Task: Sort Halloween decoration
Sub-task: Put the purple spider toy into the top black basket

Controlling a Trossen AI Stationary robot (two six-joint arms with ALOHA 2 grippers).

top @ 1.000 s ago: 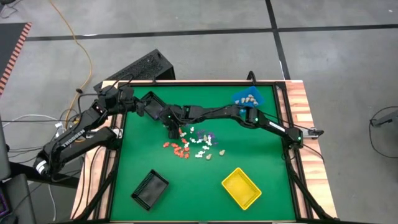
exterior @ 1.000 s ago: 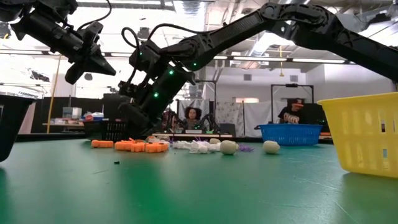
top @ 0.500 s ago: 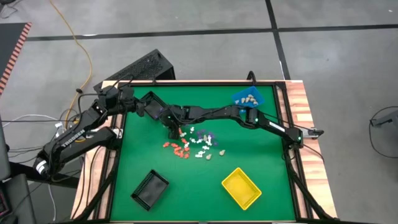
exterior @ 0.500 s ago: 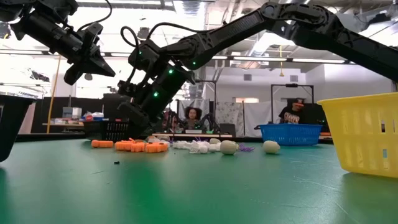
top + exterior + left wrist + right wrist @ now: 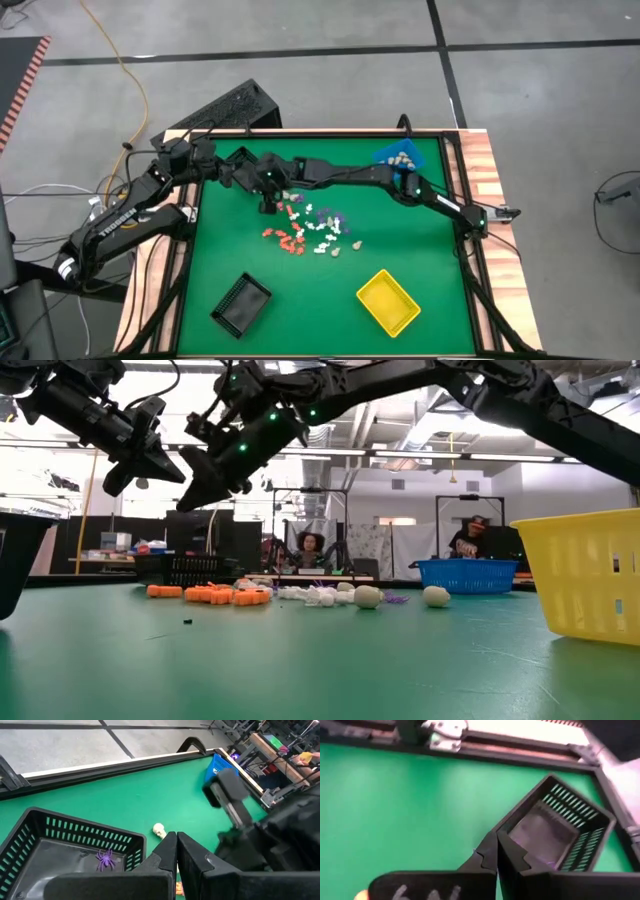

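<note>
Halloween decoration (image 5: 312,228) lies mid-bench, just beside the raised right tool (image 5: 267,204), fingers together; left tool (image 5: 232,172), also together, hovers near the bench's (image 5: 420,250) far-left edge.

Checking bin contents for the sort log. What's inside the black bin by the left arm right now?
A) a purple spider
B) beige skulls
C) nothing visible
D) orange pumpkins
A: the left wrist view shows a single purple spider lying on the floor of the black bin; the orange pieces lie loose on the green mat in the high view, and some beige pieces sit in the blue bin.
</note>
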